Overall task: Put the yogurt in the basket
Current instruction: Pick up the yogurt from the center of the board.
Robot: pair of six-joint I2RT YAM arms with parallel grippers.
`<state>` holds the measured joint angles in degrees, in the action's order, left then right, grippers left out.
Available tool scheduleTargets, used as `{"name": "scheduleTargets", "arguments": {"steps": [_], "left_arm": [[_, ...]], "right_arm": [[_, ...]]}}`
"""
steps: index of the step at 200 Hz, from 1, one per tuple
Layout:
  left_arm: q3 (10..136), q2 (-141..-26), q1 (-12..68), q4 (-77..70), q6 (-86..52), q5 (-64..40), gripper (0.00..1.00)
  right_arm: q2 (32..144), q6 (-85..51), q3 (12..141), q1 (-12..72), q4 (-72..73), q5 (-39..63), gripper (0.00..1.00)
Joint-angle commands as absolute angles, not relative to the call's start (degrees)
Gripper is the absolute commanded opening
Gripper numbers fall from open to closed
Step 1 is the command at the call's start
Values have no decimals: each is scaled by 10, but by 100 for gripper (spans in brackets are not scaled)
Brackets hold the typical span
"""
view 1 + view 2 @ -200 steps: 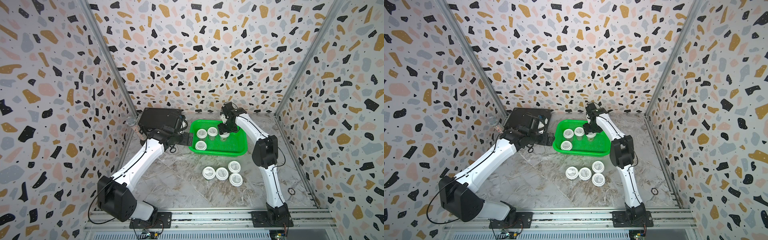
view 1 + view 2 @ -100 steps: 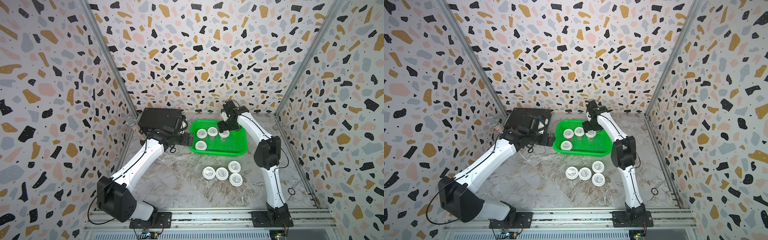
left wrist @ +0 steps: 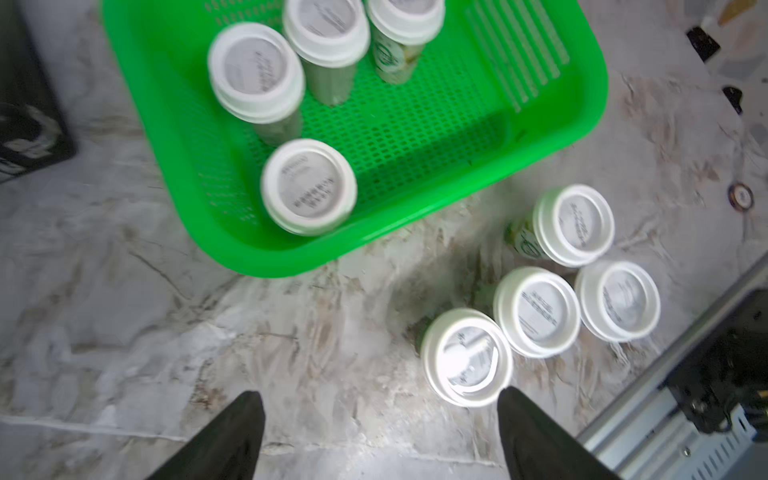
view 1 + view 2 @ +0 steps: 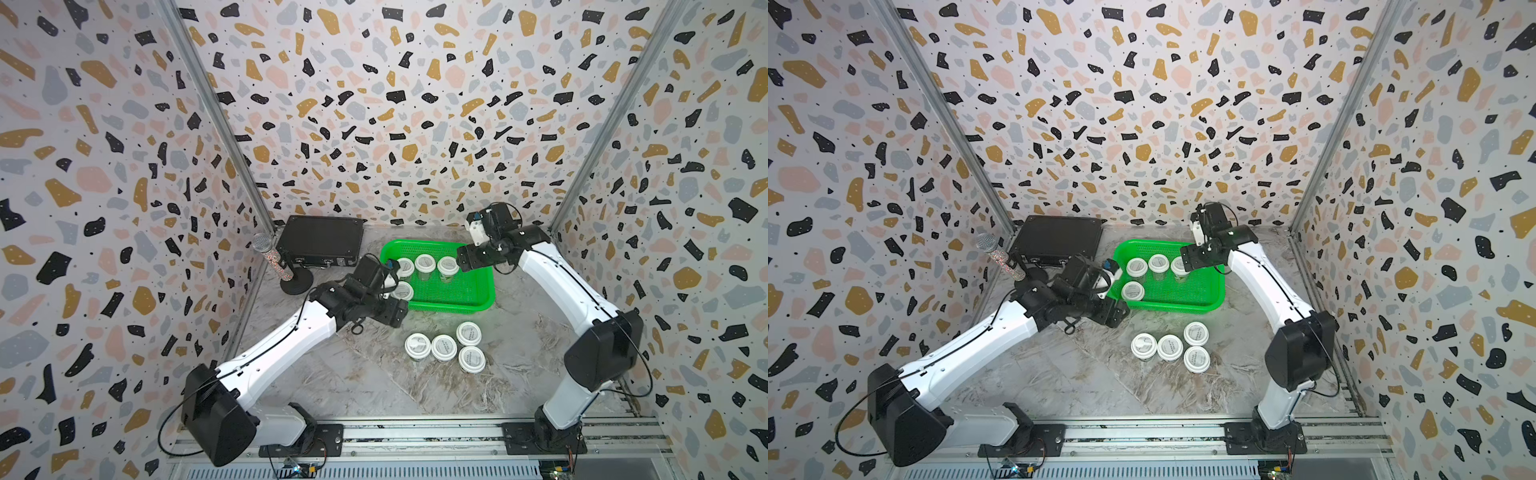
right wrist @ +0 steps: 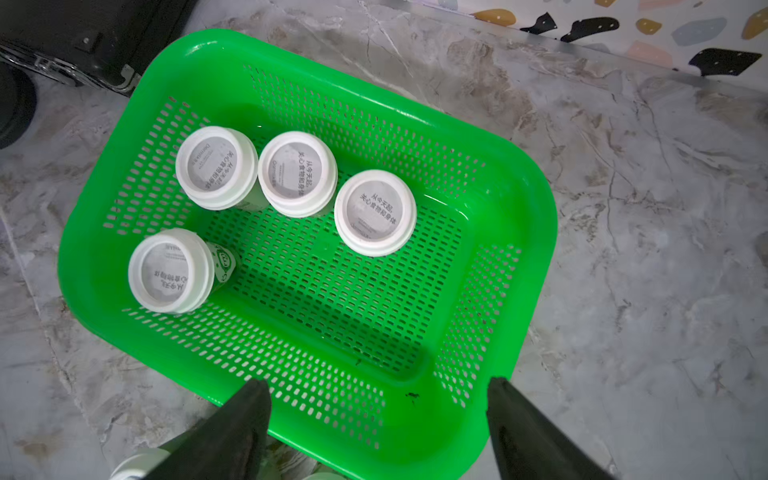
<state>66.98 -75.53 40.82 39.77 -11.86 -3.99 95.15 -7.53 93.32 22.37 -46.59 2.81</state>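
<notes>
The green basket (image 4: 449,308) (image 4: 1177,308) stands at the back of the table and holds several upright yogurt cups (image 4: 424,264) (image 5: 375,212) with white lids. More yogurt cups (image 4: 444,348) (image 4: 1170,348) (image 3: 536,311) cluster on the marble top in front of it. My left gripper (image 4: 397,312) (image 3: 380,419) hovers by the basket's front left corner, open and empty, one fingertip near the closest table cup (image 3: 465,357). Over the basket's right side, my right gripper (image 4: 463,259) (image 5: 378,415) is open with nothing in it, raised above the rim (image 5: 536,216).
A black flat case (image 4: 320,241) lies at the back left beside the basket. A microphone on a round stand (image 4: 270,255) sits against the left wall. A small ring (image 3: 740,195) lies on the table at the right. A metal rail (image 4: 415,436) runs along the front edge.
My right gripper has opened and drawn back to the right from a cup now standing in the basket. The left gripper has swung from the basket's left side toward its front corner.
</notes>
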Motion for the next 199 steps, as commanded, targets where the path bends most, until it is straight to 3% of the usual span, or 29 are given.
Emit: {"name": "scheduleTargets", "arguments": {"steps": [1, 40, 82, 199], "left_arm": [[647, -740, 457, 396, -140, -14, 89], [607, -757, 510, 351, -165, -4, 90], [614, -817, 536, 324, -166, 0, 82], [634, -895, 548, 322, -162, 22, 77]], "right_arm": [[880, -83, 859, 220, -410, 31, 86], [794, -102, 762, 219, -395, 23, 86], [745, -117, 721, 219, -395, 27, 86], [724, -115, 701, 218, -395, 17, 86]]}}
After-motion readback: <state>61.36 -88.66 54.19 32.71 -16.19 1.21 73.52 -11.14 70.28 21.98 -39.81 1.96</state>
